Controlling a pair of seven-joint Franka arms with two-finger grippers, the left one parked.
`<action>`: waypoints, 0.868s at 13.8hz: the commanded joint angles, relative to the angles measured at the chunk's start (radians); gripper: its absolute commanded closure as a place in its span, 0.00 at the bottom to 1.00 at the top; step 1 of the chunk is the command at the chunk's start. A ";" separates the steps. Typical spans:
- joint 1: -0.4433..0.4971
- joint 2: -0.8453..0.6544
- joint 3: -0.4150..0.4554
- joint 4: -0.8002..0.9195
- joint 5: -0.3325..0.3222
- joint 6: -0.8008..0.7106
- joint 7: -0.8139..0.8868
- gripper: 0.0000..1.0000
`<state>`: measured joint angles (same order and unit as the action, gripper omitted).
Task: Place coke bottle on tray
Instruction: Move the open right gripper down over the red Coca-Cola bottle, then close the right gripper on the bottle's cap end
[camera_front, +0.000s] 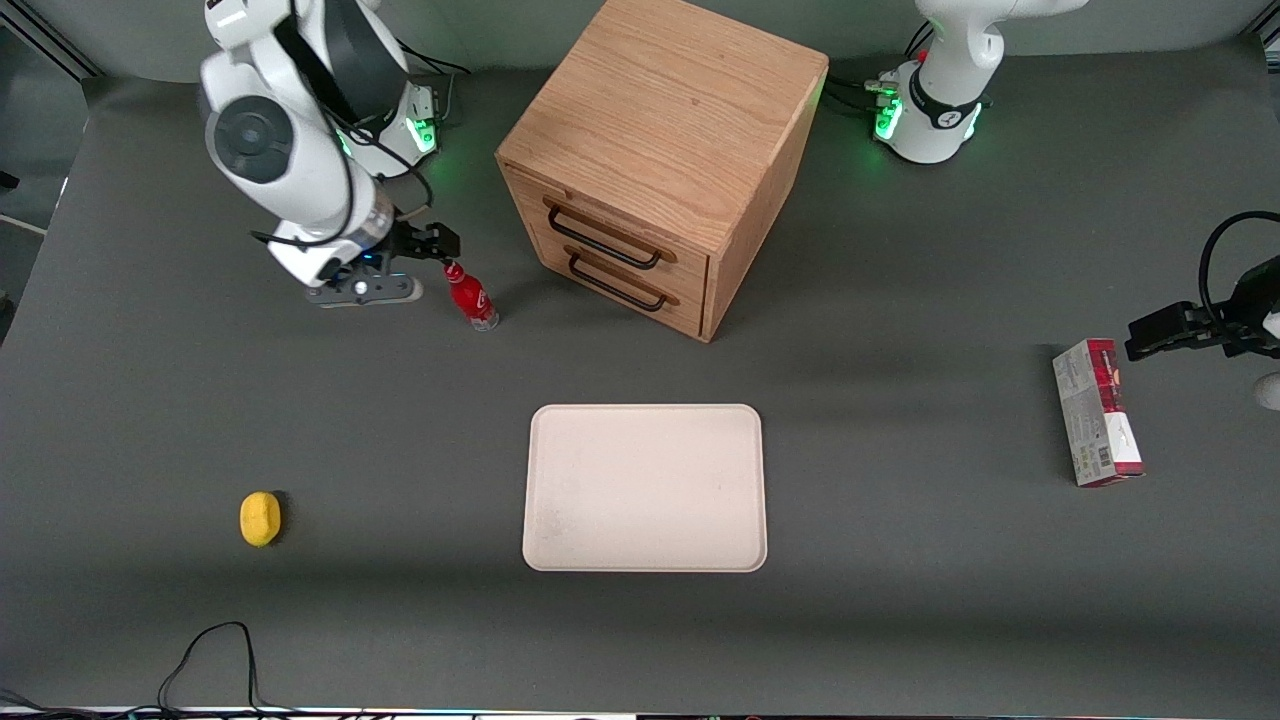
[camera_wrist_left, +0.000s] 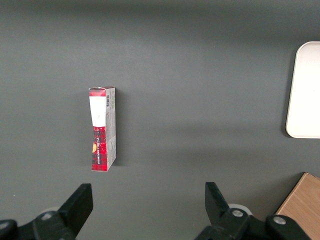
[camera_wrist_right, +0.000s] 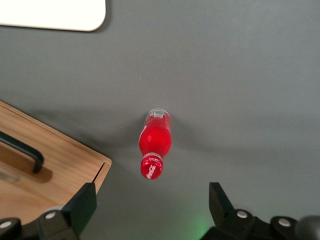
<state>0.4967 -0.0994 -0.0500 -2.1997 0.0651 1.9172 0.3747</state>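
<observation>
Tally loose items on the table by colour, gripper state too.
Red: 2, coke bottle, red-and-grey carton
Cream: 1, tray
Yellow: 1, small object
Wood: 1, drawer box
Total: 5
Gripper open above bottle cap.

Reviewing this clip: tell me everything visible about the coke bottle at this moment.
The coke bottle is small, red, with a red cap, white script on its label and a clear base; it looks like plastic. It stands upright on the grey table, capped, near the wooden drawer box and farther from the front camera than the tray. The claw is open well above the cap; the wrist view shows the cap beyond its spread fingers, nothing gripping it. Only the table touches it.
</observation>
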 joint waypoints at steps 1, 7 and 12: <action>0.014 -0.066 -0.002 -0.144 0.013 0.129 0.021 0.00; 0.052 -0.068 -0.001 -0.308 0.013 0.354 0.047 0.00; 0.060 -0.068 -0.001 -0.333 0.013 0.390 0.047 0.00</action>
<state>0.5459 -0.1293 -0.0478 -2.5046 0.0655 2.2877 0.3991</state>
